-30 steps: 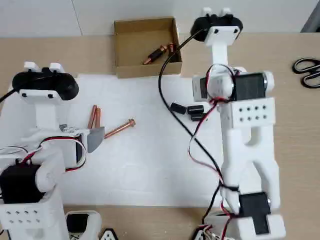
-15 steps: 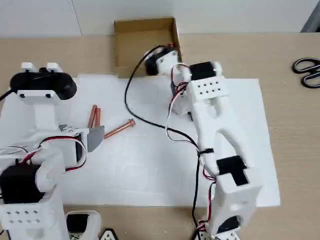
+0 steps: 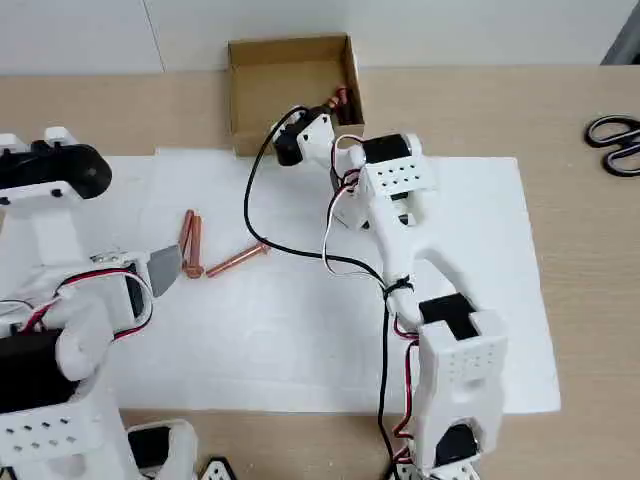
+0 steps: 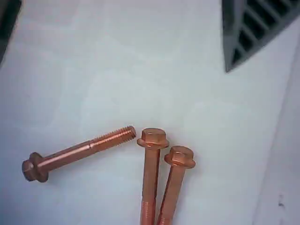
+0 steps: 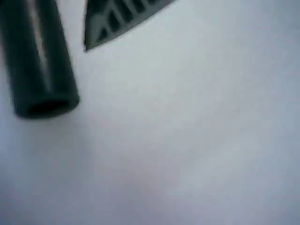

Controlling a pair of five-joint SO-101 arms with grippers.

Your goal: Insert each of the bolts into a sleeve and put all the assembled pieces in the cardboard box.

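Left gripper (image 3: 165,268) gapes over three copper flanged bolts (image 4: 151,178) near white foam mat's (image 3: 300,330) left edge; right gripper's (image 5: 119,16) grip indiscernible.

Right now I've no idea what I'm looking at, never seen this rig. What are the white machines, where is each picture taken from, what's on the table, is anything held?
Two small white robot arms sit side by side at a table. The wide picture looks down from a fixed camera. The two close-ups come from a camera on each arm's wrist. The left arm hangs over three loose copper bolts on a white sheet. The right arm looks at a black sleeve lying on that sheet. A cardboard box at the back has another bolt in it, and scissors lie near the table's edge. Nothing is visibly held.
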